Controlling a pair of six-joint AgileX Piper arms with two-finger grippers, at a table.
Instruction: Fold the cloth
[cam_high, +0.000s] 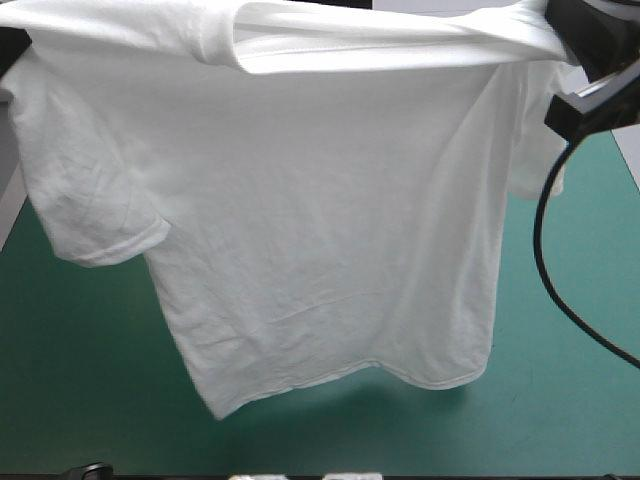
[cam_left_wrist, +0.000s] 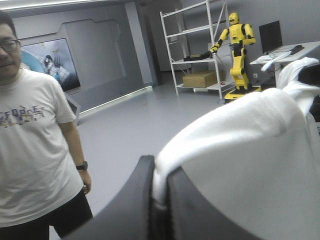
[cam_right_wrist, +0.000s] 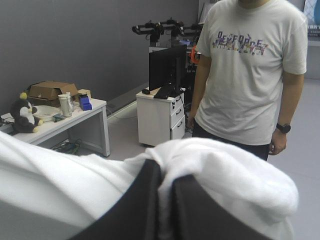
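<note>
From above, the T-shirt (cam_high: 320, 230) is hanging spread wide in the air over the teal-green counter (cam_high: 80, 380), held at both shoulders. One sleeve (cam_high: 100, 230) is dangling free on the left arm's side. The hem (cam_high: 330, 375) is sloping, lower toward that same side, and is casting a shadow on the cover. Whether its low corner is touching the counter cannot be told.

Along the left wrist, the left claw (cam_left_wrist: 159, 172) is pressing its black fingers almost together, pinching a narrow ridge of the T-shirt's fabric, and the rest is billowing away beside it.

Along the right wrist, the right claw (cam_right_wrist: 167, 175) is doing likewise, nipping a bunched roll of cloth that is bulging over its tips.

The risks are looking like these:

- **Slipping grip:** each claw is gripping only a small gather, so a quick swing or a pull apart could be dragging a shoulder loose and dropping that side.
- **Uneven laying:** with the hem slanted, lowering evenly would probably be laying the low corner first, wrinkling or skewing the body.
- **Trapped sleeve:** the loose sleeve could be tucking underneath and spoiling the fold
</note>
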